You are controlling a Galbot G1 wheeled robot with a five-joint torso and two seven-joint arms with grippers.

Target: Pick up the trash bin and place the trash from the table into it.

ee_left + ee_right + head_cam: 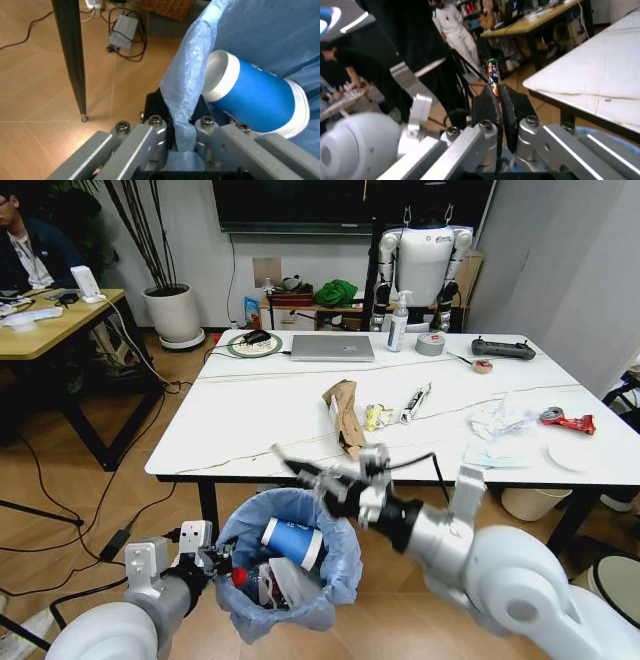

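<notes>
Left pincer [180, 148] pinches trash bin [290, 565] liner.

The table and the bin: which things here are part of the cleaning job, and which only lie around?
Part of the job:
trash bin, held by the left gripper
paper cup inside it
wrapper in the right gripper
cardboard piece
tissues

Only lying around:
laptop
tape roll
spray bottle

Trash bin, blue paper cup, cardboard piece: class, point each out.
trash bin [340, 565], head view, bag-covered rim.
blue paper cup [255, 99], left wrist view, blue side wall.
cardboard piece [345, 415], head view, middle of its brown face.
</notes>
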